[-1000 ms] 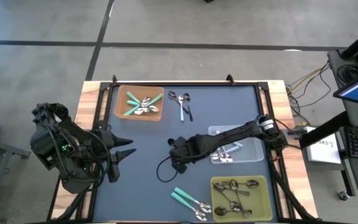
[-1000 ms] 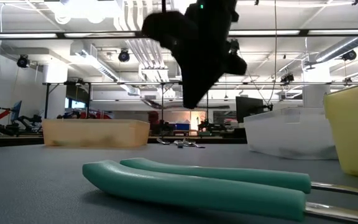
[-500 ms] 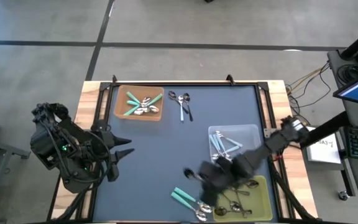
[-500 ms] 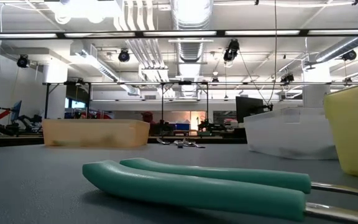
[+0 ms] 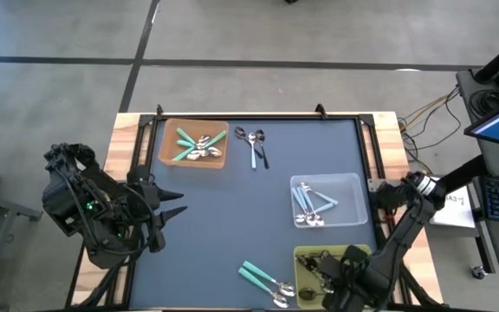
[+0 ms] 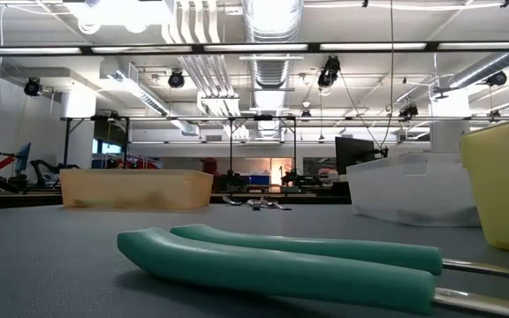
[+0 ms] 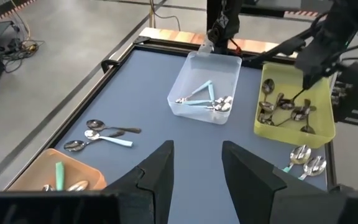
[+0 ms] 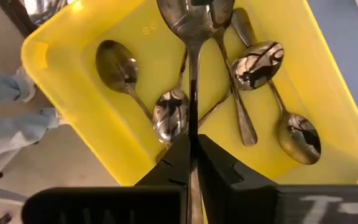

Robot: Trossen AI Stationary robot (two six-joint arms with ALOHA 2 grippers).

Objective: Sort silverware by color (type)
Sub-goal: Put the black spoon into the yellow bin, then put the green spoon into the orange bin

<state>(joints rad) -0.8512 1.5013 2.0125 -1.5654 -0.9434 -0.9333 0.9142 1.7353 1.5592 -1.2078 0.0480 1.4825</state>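
Right claw (image 8: 193, 163) clenched on a metal spoon (image 8: 191, 37), over the yellow bin (image 5: 366, 254) at lower right of the high view. Left claw (image 7: 195, 163) released, parked at left desk (image 5: 206, 217) edge. Two teal spoons (image 5: 258, 279) loose at bottom center.

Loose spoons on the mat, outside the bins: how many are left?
5: three loose spoons near the orange bin, two teal-handled spoons beside the yellow bin. None seem hidden.
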